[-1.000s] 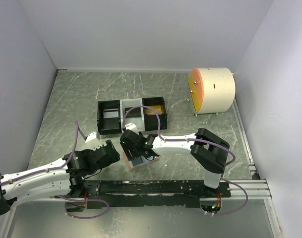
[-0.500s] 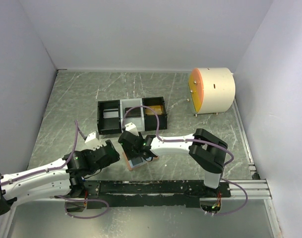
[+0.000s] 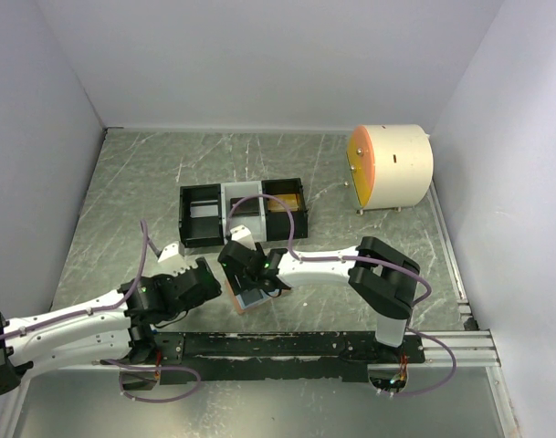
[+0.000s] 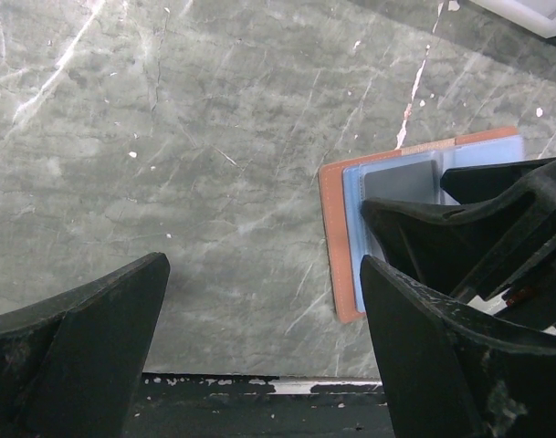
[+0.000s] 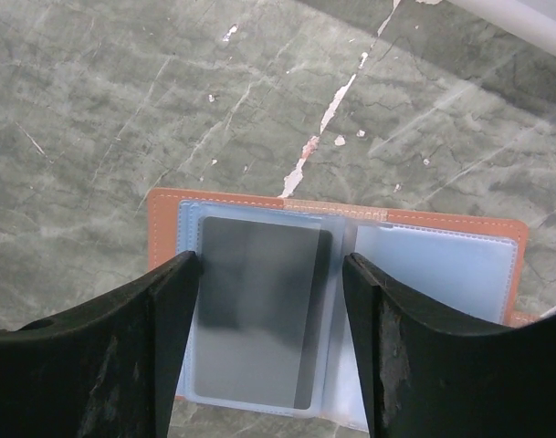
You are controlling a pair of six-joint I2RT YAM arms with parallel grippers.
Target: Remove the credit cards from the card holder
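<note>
The card holder [image 5: 433, 265] lies open and flat on the table, with a salmon-pink border and pale blue pockets. One dark grey credit card [image 5: 259, 310] sits in its left pocket, behind the clear film. My right gripper [image 5: 270, 263] is open low over the holder, one finger on either side of that card. The right pocket looks pale, and I cannot tell whether a card is in it. In the top view the right gripper [image 3: 246, 274] covers most of the holder [image 3: 253, 299]. My left gripper [image 4: 264, 269] is open over bare table, just left of the holder's edge [image 4: 330, 228].
A black-and-grey three-compartment tray [image 3: 243, 212] stands behind the holder. A white drum with an orange face [image 3: 390, 167] is at the back right. A black rail [image 3: 296, 345] runs along the near table edge, and walls close in the left, back and right sides.
The right gripper has hardly moved over the holder. The holder and the left arm have hardly moved.
</note>
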